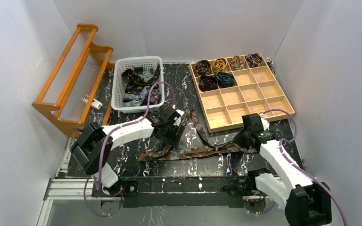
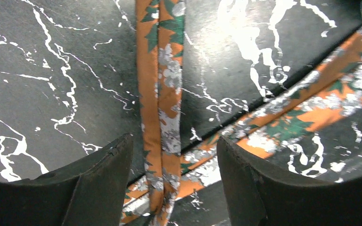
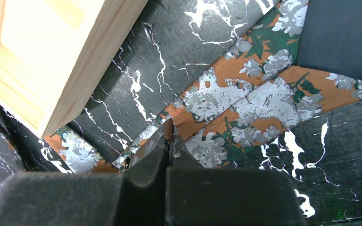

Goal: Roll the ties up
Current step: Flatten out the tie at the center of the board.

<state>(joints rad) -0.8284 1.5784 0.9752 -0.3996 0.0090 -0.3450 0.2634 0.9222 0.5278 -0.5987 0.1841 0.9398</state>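
Plain white walls (image 1: 169,28) are seen on three sides, evenly lit. A black, white-veined table (image 1: 184,80) is set between them. An orange wooden rack (image 1: 70,80) is propped tilted at its left edge.

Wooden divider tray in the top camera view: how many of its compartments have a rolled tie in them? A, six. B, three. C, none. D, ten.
A: the wooden tray holds six rolled ties, four across its far row and two at the left of the next row, and the other compartments show bare wood.
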